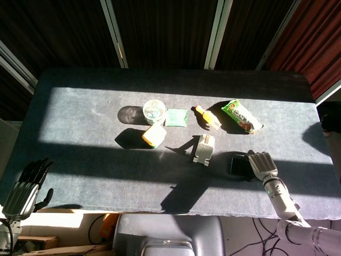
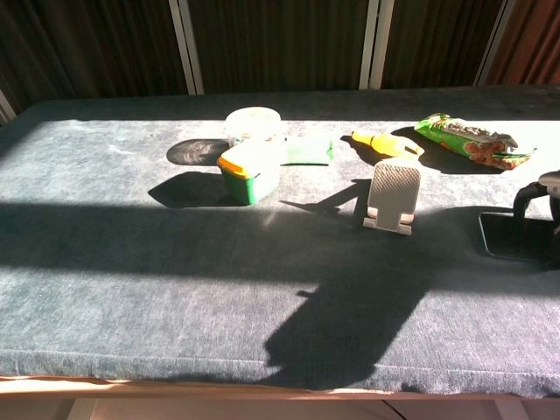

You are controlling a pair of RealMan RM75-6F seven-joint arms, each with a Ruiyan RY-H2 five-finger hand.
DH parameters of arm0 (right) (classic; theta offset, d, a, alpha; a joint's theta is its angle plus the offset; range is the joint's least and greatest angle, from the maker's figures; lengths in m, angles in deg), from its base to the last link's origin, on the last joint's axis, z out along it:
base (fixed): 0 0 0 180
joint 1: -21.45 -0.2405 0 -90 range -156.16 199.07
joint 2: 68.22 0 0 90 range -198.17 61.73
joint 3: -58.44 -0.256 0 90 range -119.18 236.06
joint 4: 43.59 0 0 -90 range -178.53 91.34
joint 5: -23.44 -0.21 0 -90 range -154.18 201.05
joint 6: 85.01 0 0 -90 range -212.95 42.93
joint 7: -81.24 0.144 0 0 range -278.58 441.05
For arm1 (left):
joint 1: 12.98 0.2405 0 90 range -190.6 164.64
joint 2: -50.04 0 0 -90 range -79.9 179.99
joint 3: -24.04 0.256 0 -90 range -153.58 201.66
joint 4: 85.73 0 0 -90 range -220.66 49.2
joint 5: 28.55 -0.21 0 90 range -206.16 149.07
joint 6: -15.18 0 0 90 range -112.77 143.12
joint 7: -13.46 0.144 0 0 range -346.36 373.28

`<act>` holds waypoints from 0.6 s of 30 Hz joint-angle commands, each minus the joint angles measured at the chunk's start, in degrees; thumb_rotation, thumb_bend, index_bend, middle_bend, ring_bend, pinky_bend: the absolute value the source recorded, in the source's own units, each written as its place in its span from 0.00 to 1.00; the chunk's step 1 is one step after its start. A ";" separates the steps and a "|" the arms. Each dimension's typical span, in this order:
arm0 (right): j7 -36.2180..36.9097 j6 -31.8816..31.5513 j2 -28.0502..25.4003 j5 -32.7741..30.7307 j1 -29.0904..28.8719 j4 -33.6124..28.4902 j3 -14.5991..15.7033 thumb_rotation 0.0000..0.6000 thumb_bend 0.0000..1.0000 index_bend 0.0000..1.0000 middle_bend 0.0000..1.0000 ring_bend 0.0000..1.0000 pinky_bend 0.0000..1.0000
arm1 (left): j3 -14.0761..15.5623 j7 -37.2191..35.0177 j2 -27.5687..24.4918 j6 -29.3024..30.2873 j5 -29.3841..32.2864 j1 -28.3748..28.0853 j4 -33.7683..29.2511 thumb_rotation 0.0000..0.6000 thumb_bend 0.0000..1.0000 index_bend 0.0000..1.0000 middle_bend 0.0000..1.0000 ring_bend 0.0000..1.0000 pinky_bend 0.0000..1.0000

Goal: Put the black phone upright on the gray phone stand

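In the head view, the black phone lies flat on the bench at the lower right of the frame, in the shadow, and the gray phone stand is just to its upper left, near but apart from it. The right hand sits directly at the right edge of the phone, its fingers a little apart and bent toward the phone; whether they already grip it I cannot tell. The phone looks almost square from above, so its long axis is hard to read here. The left hand hangs at the lower left corner, off the bench, with fingers spread and holding nothing, well apart from the phone. In the chest view, the phone is at the right edge of the frame, lying flat, and the stand is upright to its left, with its front toward the camera. Only a small part of the right hand shows above the phone. The right hand is clearly the nearer one, and the phone must go left and slightly away to reach the stand.
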 commanded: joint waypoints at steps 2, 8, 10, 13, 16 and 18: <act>-0.68 -0.72 0.48 -0.08 0.17 -0.10 -0.10 1.00 0.40 0.87 0.65 0.53 0.50 | 0.01 -0.05 -0.03 0.05 -0.01 0.02 -0.02 1.00 0.46 0.00 0.00 0.00 0.07; -1.39 -1.21 1.53 0.44 0.43 0.90 0.09 1.00 0.41 0.90 0.68 0.56 0.52 | -0.01 -0.16 -0.03 0.10 0.05 0.06 0.03 1.00 0.46 0.00 0.00 0.00 0.07; -1.43 -1.89 1.87 1.01 0.61 1.23 -0.03 1.00 0.42 0.92 0.69 0.57 0.53 | -0.03 -0.26 -0.05 0.13 0.08 0.07 0.05 1.00 0.46 0.00 0.00 0.00 0.07; -1.58 -3.53 1.91 2.08 1.01 1.03 -0.31 1.00 0.43 0.93 0.70 0.58 0.54 | -0.06 -0.39 -0.08 0.22 0.09 0.10 0.06 1.00 0.46 0.00 0.00 0.00 0.07; -2.00 -5.51 1.61 3.39 1.52 0.27 -0.48 1.00 0.43 0.94 0.70 0.59 0.54 | -0.05 -0.52 -0.10 0.27 0.05 0.11 0.10 1.00 0.46 0.00 0.00 0.00 0.07; -2.45 -6.23 1.47 3.86 1.73 -0.11 -0.50 1.00 0.43 0.94 0.70 0.59 0.54 | -0.04 -0.57 -0.11 0.25 0.04 0.10 0.13 1.00 0.46 0.00 0.00 0.00 0.07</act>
